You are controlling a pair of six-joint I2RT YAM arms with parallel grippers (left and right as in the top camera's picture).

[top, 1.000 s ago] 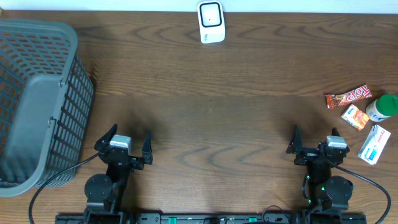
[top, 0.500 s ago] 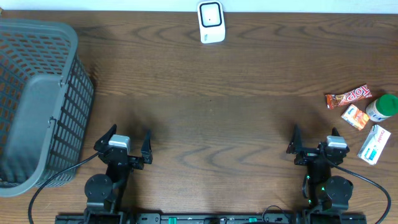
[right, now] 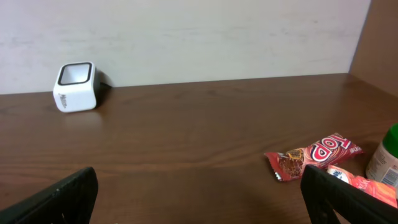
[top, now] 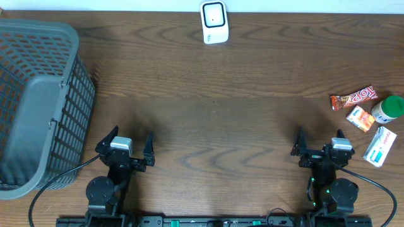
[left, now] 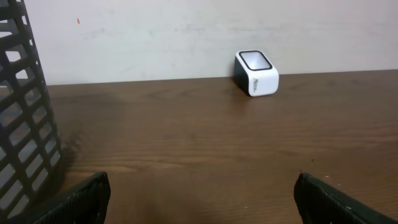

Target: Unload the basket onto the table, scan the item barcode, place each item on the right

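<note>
Candy bar, orange pack, green-capped bottle and white box: four items bunched together, none held. All lie well apart from the scanner, far to its right and nearer my side of the table.

Within the bunch:
- candy bar is the one closest to the scanner, red wrapper, lying flat and angled
- orange pack just beside it, on the side away from the scanner
- bottle just beside the pack, at the outer edge; can't tell whether they touch
- white box farthest from the scanner, lying flat and tilted

Can't read a barcode on any of them.

Scanner is a small white unit with a dark-framed window, standing at the far edge of the table against the wall, roughly centred between my arms.

My right gripper: jaws wide apart, nothing between them, well short of the scanner and to its right, near the white box but not touching it.

My left gripper: also spread wide, holding nothing, well short of the scanner and to its left.

Grey mesh basket sits far left of the scanner, beside my left arm.
</note>
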